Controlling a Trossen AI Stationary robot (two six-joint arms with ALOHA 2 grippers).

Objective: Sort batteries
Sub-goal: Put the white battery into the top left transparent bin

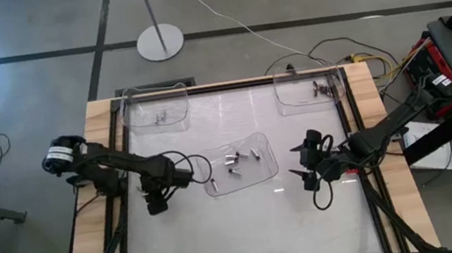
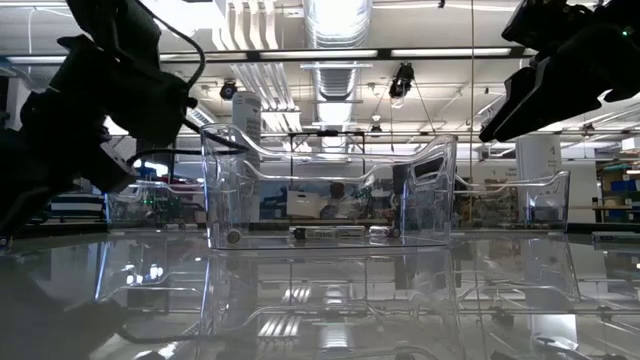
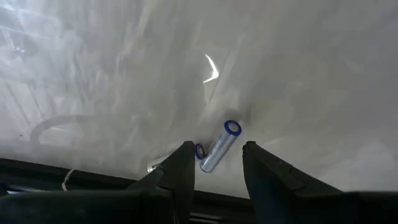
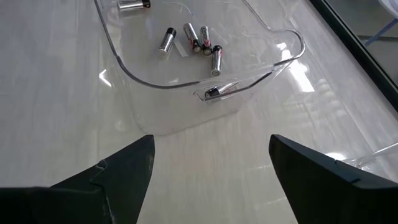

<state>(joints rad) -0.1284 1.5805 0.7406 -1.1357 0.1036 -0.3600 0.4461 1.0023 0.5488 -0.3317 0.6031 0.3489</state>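
Observation:
Several batteries (image 1: 239, 157) lie on the floor of a clear tray (image 1: 256, 140) at the table's middle, and they also show in the right wrist view (image 4: 189, 38). My left gripper (image 1: 156, 205) stands open left of that tray, low over the table. One blue-ringed battery (image 3: 219, 148) lies on the table between its fingertips (image 3: 214, 144), and whether a finger touches it I cannot tell. My right gripper (image 1: 308, 173) is open to the right of the tray, with nothing between its fingers (image 4: 211, 140).
Two more clear trays stand at the far edge, one on the left (image 1: 155, 110) and one on the right (image 1: 309, 90), each with a few batteries. The table top is glossy. Cables and a lamp stand lie beyond the far edge.

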